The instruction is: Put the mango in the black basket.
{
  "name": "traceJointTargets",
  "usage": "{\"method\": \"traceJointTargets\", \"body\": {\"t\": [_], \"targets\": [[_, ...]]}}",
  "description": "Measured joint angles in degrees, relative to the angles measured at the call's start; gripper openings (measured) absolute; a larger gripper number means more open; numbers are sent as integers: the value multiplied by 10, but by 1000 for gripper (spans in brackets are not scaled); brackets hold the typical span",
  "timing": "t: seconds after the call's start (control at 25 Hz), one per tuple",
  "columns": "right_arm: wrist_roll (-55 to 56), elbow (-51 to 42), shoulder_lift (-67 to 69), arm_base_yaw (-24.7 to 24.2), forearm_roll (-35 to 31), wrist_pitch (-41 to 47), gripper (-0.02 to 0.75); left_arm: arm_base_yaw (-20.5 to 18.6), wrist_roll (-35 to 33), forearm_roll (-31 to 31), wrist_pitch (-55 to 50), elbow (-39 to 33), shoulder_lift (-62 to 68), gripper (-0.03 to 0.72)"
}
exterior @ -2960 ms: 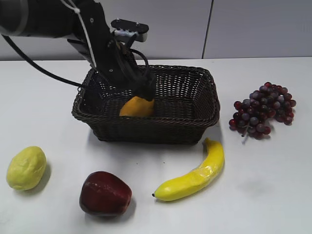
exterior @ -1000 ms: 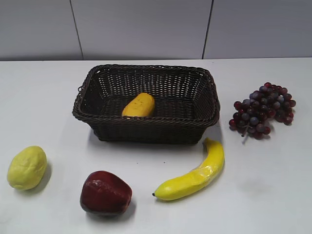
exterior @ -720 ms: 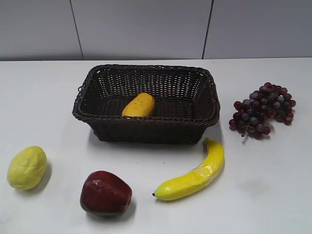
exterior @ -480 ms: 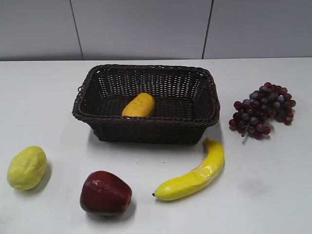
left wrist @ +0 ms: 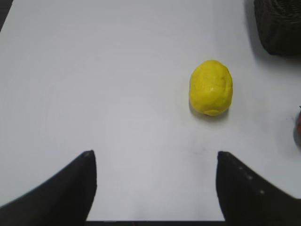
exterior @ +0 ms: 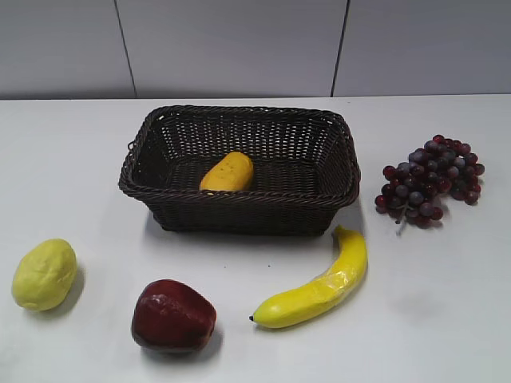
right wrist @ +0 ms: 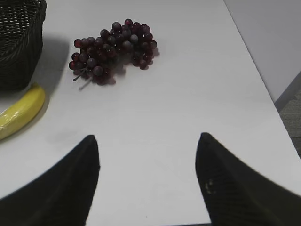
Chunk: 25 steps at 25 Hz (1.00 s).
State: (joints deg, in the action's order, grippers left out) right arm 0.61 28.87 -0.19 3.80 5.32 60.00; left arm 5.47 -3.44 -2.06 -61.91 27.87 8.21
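The orange-yellow mango lies inside the black basket, left of its middle, in the exterior view. A corner of the basket shows in the left wrist view and in the right wrist view. No arm appears in the exterior view. My left gripper is open and empty over bare table, short of the lemon-like fruit. My right gripper is open and empty over bare table, short of the grapes.
A pale yellow lemon-like fruit lies front left. A dark red apple and a banana lie in front of the basket. Purple grapes lie at the right.
Three seconds ago the left arm reached into the basket with its gripper at the mango. It has since left the exterior view and the mango lies free in the basket. Nothing moved in the last second.
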Motion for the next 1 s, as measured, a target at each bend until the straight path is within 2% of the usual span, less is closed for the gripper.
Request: {"method": "traceJointTargets", "body": {"t": [0.24, 0.52, 1.0], "targets": [[0, 0, 0, 0, 0, 0, 498, 0, 0, 0, 1, 0, -6, 588], [0, 0, 0, 0, 0, 0, 498, 0, 0, 0, -1, 0, -81, 588], [0, 0, 0, 0, 0, 0, 498, -17, 0, 1, 0, 0, -86, 588]]}}
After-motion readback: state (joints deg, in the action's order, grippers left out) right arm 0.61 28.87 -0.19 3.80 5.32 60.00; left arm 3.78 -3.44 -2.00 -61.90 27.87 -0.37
